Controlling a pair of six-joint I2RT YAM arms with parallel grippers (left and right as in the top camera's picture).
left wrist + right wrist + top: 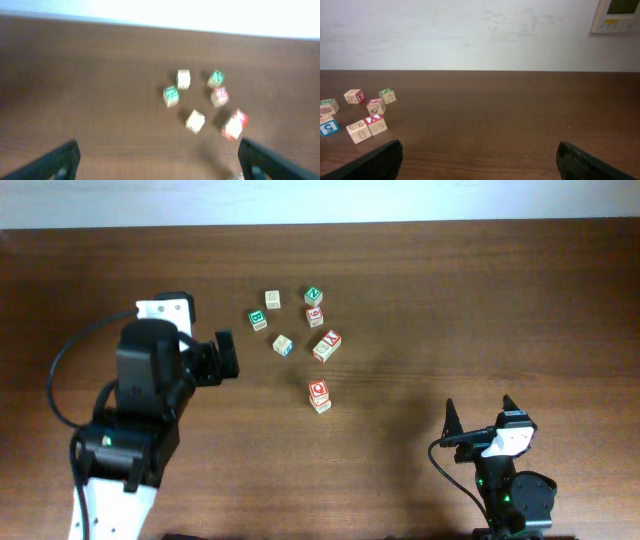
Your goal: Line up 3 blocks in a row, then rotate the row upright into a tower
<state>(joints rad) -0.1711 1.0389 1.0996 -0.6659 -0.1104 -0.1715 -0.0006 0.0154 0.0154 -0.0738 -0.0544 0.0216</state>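
Left gripper (231,356), jaws apart and empty, faces the blue-print block (283,345) near ahead of it; the V block (327,345) and Q block (319,395) lie beyond. Right gripper (480,408), also spread empty, sits well apart from them.

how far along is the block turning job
Done: nothing I can confirm. In hand: nothing; the left gripper and right gripper are both open, empty and apart from every block. Left: turning the V block, the blue-print block and the Q block, the last stacked on another block.
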